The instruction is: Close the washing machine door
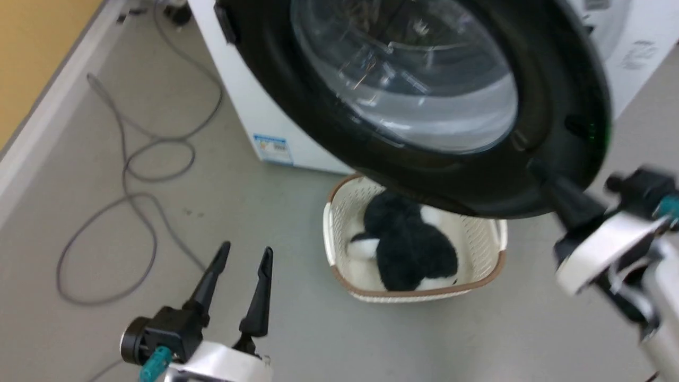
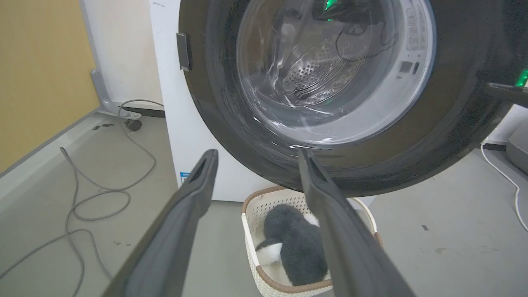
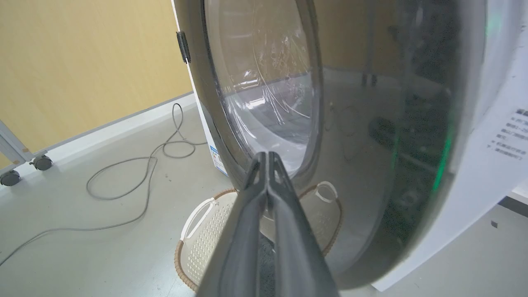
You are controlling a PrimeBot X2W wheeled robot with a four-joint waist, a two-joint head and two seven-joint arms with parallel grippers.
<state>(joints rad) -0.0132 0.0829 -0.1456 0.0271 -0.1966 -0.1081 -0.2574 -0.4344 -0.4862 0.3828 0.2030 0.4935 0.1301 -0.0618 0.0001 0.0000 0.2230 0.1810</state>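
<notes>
The right claw (image 3: 267,156), shut on nothing, is set seemingly against the large round black-rimmed glass washing machine door (image 1: 419,95), which is half-open just ahead of it; the left claw (image 1: 244,257) is held open and empty. The tips could be slid off the glossy rim, leaving the door unlatched from the white box-shaped washing machine (image 1: 249,106) beyond. Below, a black-and-white plush toy (image 1: 408,249) is held in a cream perforated plastic basket (image 1: 331,233).
</notes>
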